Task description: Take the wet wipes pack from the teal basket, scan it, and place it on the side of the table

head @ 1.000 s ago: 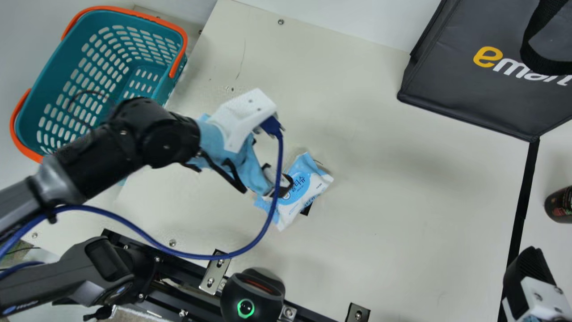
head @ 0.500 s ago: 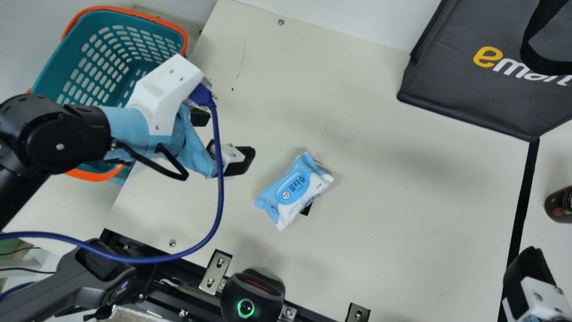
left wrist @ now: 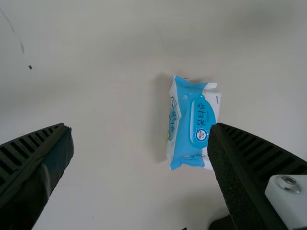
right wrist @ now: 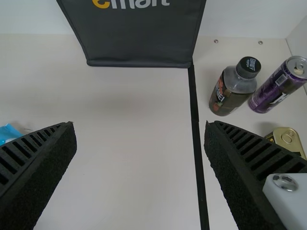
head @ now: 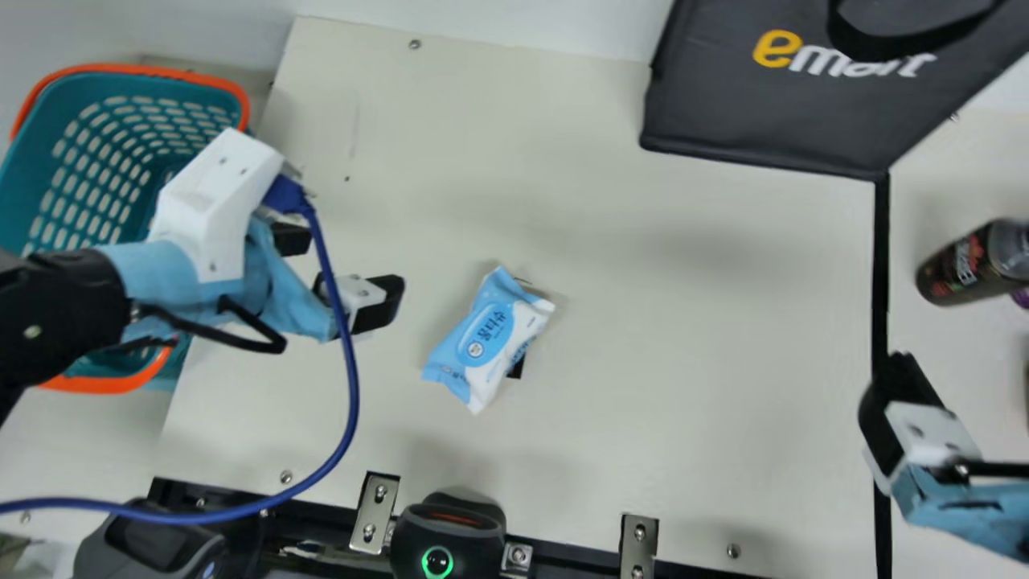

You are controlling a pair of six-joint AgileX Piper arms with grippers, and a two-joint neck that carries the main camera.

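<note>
- Left of centre on the cream table (head: 683, 322), nearer the scanner's edge than the far one, lies the soft blue-and-white plastic wet wipes pack (head: 489, 334), label up, with something dark (head: 517, 366) poking out beneath it.
- Your left gripper (head: 347, 267) was down on that pack a second ago; it has since let go and pulled back towards the teal slotted plastic basket with orange handles (head: 16, 193). Its fingers are spread, with nothing between them.
- The camera has turned as well, so don't read the shift of the whole picture as the pack sliding.
- Your right gripper (right wrist: 140, 125) is spread and empty too, above the table by the black strip (head: 881, 265).
- For you, the basket step looks done. Laid between the arms, the pack seems meant for the right gripper to pick up.
- Scanning probably comes next, at the black scanner with the green ring (head: 446, 535) on the near edge, then placing past the strip, by the dark bottle (right wrist: 230, 88).
- Grip the pack's middle; its soft ends could fold.
</note>
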